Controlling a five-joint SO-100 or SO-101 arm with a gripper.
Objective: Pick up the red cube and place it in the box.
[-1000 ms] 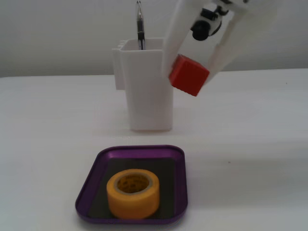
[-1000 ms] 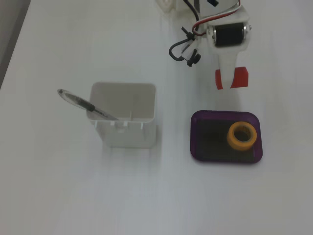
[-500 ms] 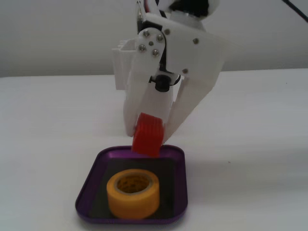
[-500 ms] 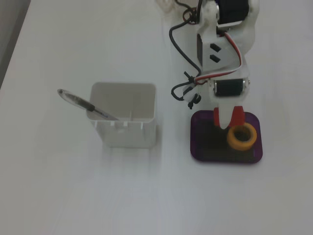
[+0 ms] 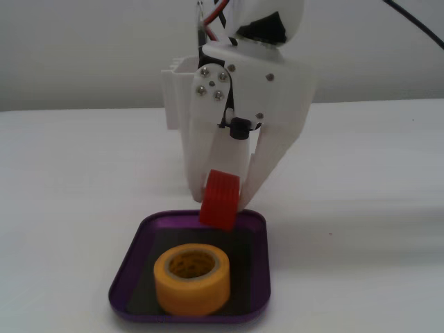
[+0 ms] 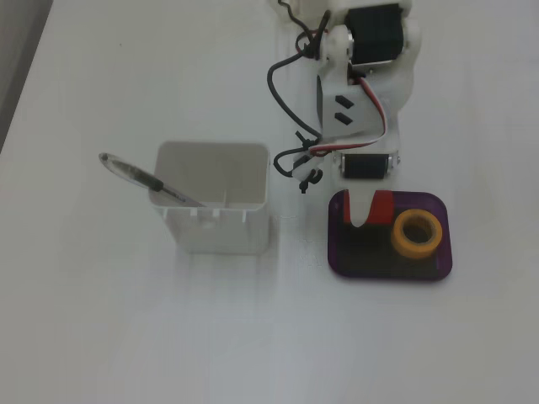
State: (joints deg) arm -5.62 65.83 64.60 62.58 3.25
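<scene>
The red cube (image 5: 220,200) is held between the fingers of my white gripper (image 5: 223,198), just above the far edge of the purple box (image 5: 257,291). In a fixed view from above, the red cube (image 6: 382,205) shows beside a white finger (image 6: 360,209) over the upper part of the box (image 6: 341,252). The gripper is shut on the cube. I cannot tell whether the cube touches the dark bottom of the box.
A yellow tape roll (image 5: 191,278) lies in the box, near its front; it also shows from above (image 6: 418,233). A tall white container (image 6: 214,198) with a pen (image 6: 147,179) in it stands left of the box.
</scene>
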